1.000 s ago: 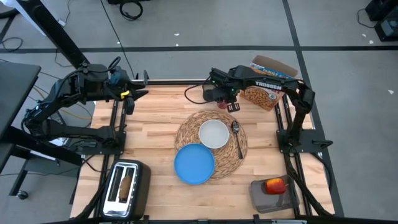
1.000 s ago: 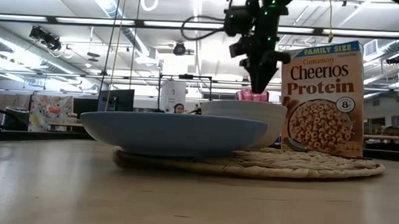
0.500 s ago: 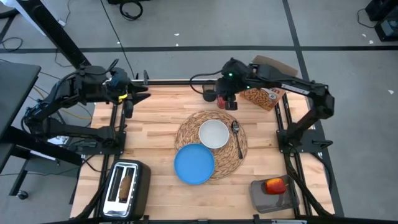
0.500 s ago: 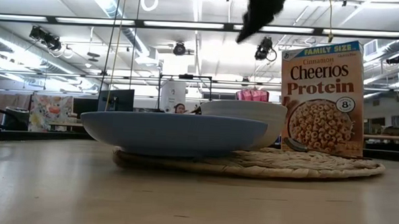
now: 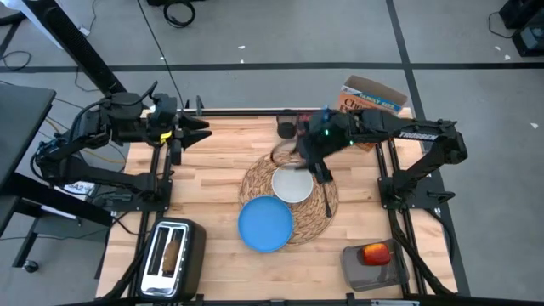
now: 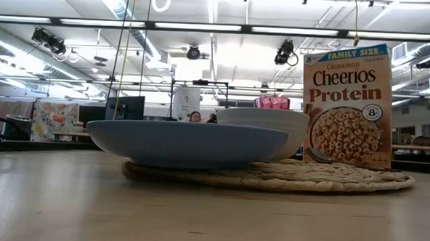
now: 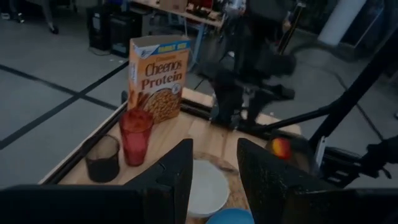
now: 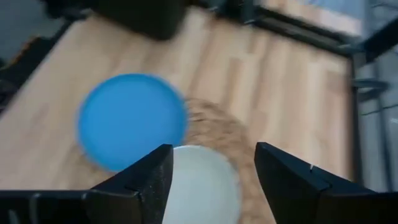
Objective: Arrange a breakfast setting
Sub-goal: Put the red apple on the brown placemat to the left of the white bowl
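Note:
The white bowl (image 5: pixel 292 184) sits mid-placemat on the round straw placemat (image 5: pixel 259 174). The blue plate (image 5: pixel 265 223) overlaps the placemat's near-left edge, and the spoon (image 5: pixel 326 197) lies to the right of the bowl. The red cup (image 7: pixel 135 134) stands at the far edge beside the Cheerios box (image 7: pixel 157 78). The apple (image 5: pixel 374 252) is near right. The toast (image 5: pixel 172 253) stands in the toaster. My right gripper (image 5: pixel 319 163) is open and empty, high above the bowl, and also shows in its wrist view (image 8: pixel 212 149). My left gripper (image 5: pixel 202 129) is open and empty at the far left, and also shows in its wrist view (image 7: pixel 212 144).
A small black cup (image 7: pixel 102 158) stands next to the red cup. The silver toaster (image 5: pixel 172 257) is at the near left corner. A grey holder (image 5: pixel 367 268) under the apple is at the near right. Bare wood lies left of the placemat.
My right gripper has risen from just above the red cup at the far edge, out of the low view, and swung toward the near edge over the bowl. The cup has stayed standing where it was.

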Controlling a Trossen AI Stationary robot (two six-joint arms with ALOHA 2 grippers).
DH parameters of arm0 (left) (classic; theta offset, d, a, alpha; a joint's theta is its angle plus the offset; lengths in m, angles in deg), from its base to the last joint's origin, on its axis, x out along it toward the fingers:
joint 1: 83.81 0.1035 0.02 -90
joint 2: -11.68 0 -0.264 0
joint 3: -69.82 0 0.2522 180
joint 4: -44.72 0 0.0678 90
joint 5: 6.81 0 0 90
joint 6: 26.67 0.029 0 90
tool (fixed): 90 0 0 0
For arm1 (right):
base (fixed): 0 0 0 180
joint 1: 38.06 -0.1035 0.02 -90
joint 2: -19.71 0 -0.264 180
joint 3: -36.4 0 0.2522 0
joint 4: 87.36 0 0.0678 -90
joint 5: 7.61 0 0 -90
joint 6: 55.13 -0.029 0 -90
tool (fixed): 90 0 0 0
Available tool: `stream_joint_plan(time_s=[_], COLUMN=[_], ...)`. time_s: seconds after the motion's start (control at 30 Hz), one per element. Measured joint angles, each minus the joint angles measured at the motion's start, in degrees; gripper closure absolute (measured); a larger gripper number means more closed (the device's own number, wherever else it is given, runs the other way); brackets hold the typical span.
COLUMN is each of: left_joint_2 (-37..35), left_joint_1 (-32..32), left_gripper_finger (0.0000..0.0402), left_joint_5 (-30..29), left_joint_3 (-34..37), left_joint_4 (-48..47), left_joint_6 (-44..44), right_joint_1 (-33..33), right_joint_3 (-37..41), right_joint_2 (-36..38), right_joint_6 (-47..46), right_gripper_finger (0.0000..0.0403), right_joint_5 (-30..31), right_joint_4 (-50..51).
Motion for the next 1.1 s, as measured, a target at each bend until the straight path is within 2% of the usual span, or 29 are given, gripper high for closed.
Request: stream_joint_plan(time_s=[0.13, 0.3, 0.47, 0.77, 0.93, 1.1], left_joint_2=[0.5, 1.3, 1.9, 1.9, 1.9, 1.9], left_joint_1=[-1.9, -4.0, -6.1, -10.7, -13.6, -17.0], left_gripper_finger=[0.0269, 0.0269, 0.0269, 0.0269, 0.0269, 0.0269], left_joint_5=[0.0, 0.0, -0.1, -0.1, -0.1, -1.3], left_joint_3=[0.0, 0.0, 0.0, 0.0, 0.0, 0.2], left_joint_4=[0.2, 0.4, -0.2, 0.1, 0.0, 0.3], left_joint_6=[-0.6, 0.4, 1.7, 4.9, 4.5, 3.1], right_joint_1=[-6.5, -13.6, -22.3, -36.6, -41.7, -43.7], right_joint_3=[0.0, 0.0, 0.0, 0.1, 0.1, 1.4], right_joint_2=[-0.1, -0.1, -0.9, -4.7, -7.3, -7.8], right_joint_6=[-5.3, -17.3, -33.3, -59.0, -65.8, -74.6], right_gripper_finger=[0.0143, 0.0117, 0.0103, 0.0092, 0.0093, 0.0089], right_joint_5=[0.6, 5.3, 9.7, 10.5, 10.6, 9.8], right_joint_4=[2.5, 6.9, 12.5, 20.7, 21.9, 26.4])
